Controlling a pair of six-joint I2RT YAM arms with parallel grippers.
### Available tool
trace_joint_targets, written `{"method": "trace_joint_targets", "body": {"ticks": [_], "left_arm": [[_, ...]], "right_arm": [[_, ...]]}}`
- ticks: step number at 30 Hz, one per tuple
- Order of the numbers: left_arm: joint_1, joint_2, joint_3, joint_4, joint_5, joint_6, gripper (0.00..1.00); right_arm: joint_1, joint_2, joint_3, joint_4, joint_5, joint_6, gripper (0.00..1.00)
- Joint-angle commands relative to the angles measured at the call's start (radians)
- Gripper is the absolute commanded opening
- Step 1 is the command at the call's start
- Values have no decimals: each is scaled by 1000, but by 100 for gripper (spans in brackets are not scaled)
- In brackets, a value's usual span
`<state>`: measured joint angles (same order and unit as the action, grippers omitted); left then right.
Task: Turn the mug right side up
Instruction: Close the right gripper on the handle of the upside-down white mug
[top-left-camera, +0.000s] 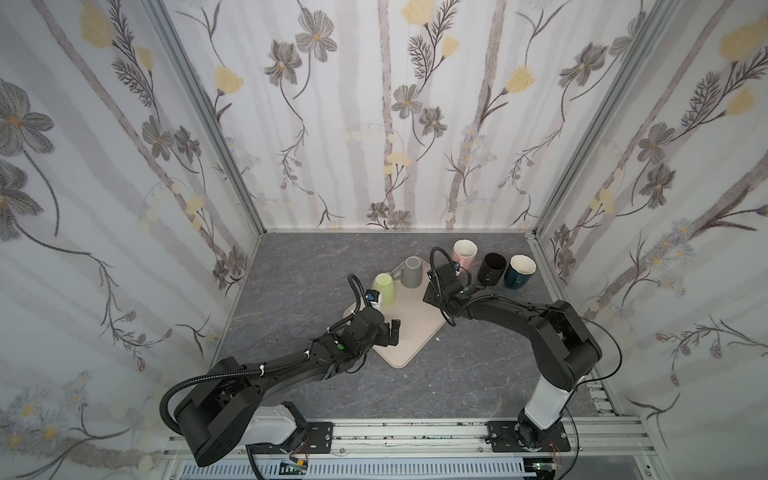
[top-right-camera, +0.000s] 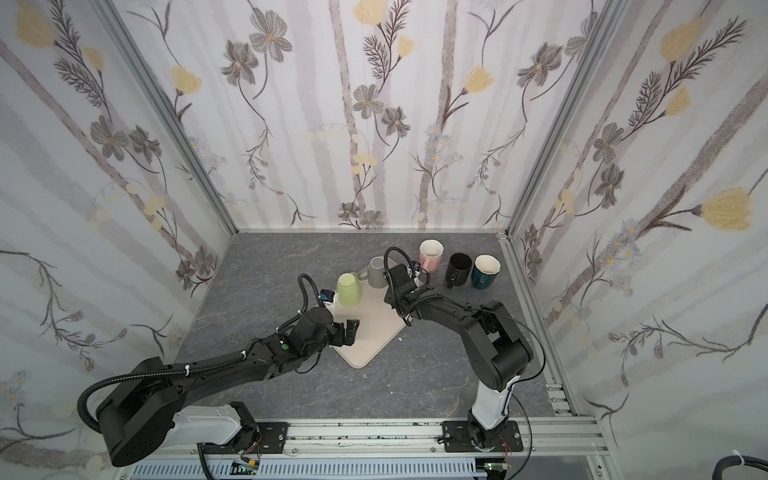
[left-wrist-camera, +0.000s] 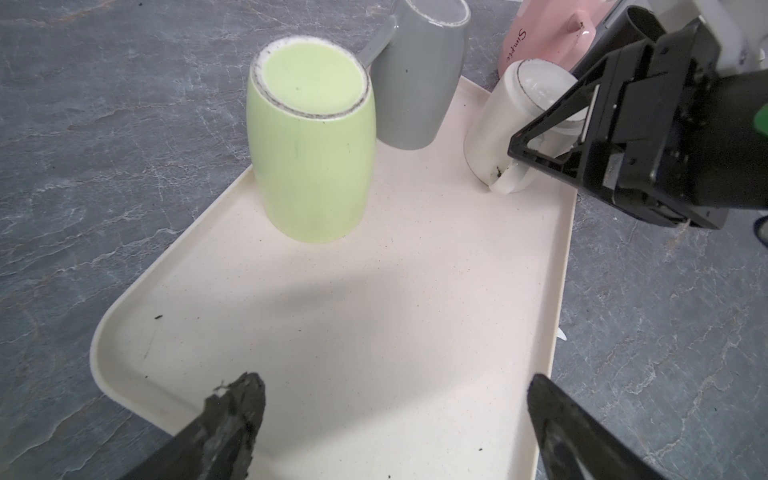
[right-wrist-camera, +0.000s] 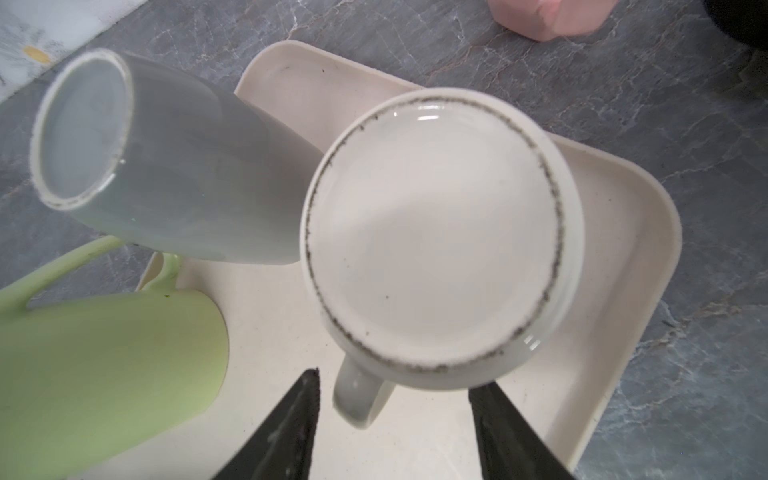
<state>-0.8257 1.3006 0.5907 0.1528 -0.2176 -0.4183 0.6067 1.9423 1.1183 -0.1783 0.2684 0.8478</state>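
Status from my side: the white mug (right-wrist-camera: 432, 232) is bottom-up on the tray (left-wrist-camera: 374, 332), by its far-right edge, right next to the grey mug (left-wrist-camera: 415, 83). My right gripper (right-wrist-camera: 399, 379) has its fingers either side of the handle, spread, with a bit of daylight showing on both sides. My left gripper (left-wrist-camera: 392, 382) hangs over the tray's near end, spread wide and holding nothing. The green mug (left-wrist-camera: 311, 166) is upside down on the tray's left side. A pink mug (top-left-camera: 464, 253) stands upright on the worktop past the tray.
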Motion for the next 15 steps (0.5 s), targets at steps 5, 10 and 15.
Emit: {"method": "trace_joint_targets", "body": {"ticks": [5,10,15], "left_arm": [[1,6,-1,23,-12,0,100],[0,15,2,25,-7,-5,100],[0,30,7,25,4,-11,100]], "right_arm": [[-6,0,10,-56,54,-9,44],[-27,-41,-13,-68,42,-42,35],[-63,-31,14,-87,-49,-118,35]]}}
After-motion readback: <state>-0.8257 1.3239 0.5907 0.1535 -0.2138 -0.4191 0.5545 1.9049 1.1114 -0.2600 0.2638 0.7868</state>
